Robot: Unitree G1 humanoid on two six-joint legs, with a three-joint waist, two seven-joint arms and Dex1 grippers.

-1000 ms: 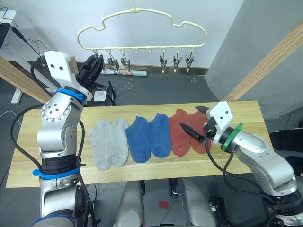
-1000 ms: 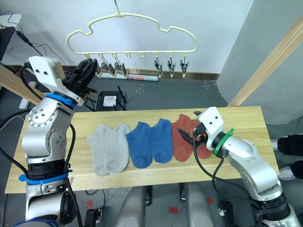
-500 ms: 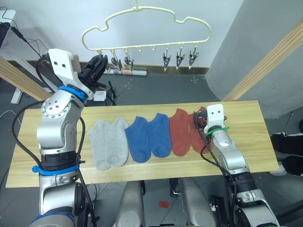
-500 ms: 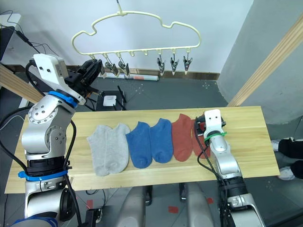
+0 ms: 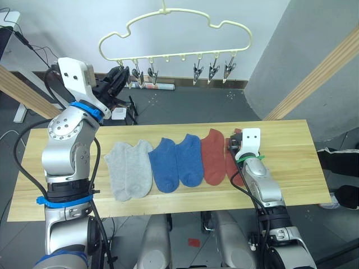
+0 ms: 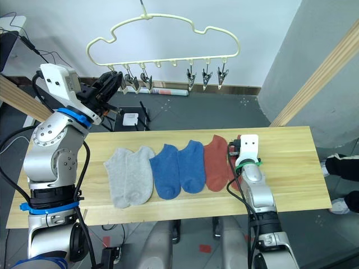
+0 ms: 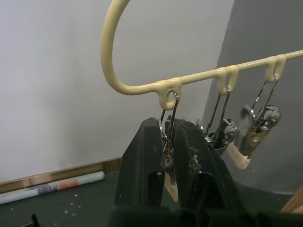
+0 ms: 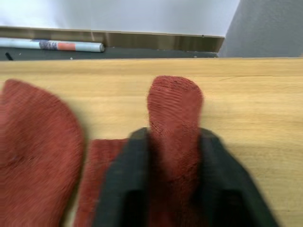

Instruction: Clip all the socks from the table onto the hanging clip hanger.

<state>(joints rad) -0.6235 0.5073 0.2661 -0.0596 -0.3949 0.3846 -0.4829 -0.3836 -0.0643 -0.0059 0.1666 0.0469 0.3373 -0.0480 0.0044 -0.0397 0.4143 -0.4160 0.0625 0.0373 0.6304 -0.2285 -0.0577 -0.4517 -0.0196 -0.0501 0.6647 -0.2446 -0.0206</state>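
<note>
Six socks lie in a row on the wooden table (image 5: 291,162): a grey pair (image 5: 130,169), a blue pair (image 5: 176,162) and two rust red ones (image 5: 213,157). My right gripper (image 8: 173,135) rests on the table over the rightmost rust red sock (image 8: 174,101), closing on a raised fold of it. The pale yellow clip hanger (image 5: 168,56) hangs above and behind the table. My left gripper (image 7: 165,135) is raised at the hanger's left end, shut on the leftmost metal clip (image 7: 169,111).
Thick wooden rails slant at the left (image 5: 22,92) and the right (image 5: 314,73). A paper roll (image 5: 160,86) lies on the floor by the wall. A person's dark-clad leg (image 5: 339,159) is by the table's right end.
My right arm has swung in from the side to point straight over the rightmost rust red sock, and its fingers are closing on the sock. The left gripper has stayed on the clip.
</note>
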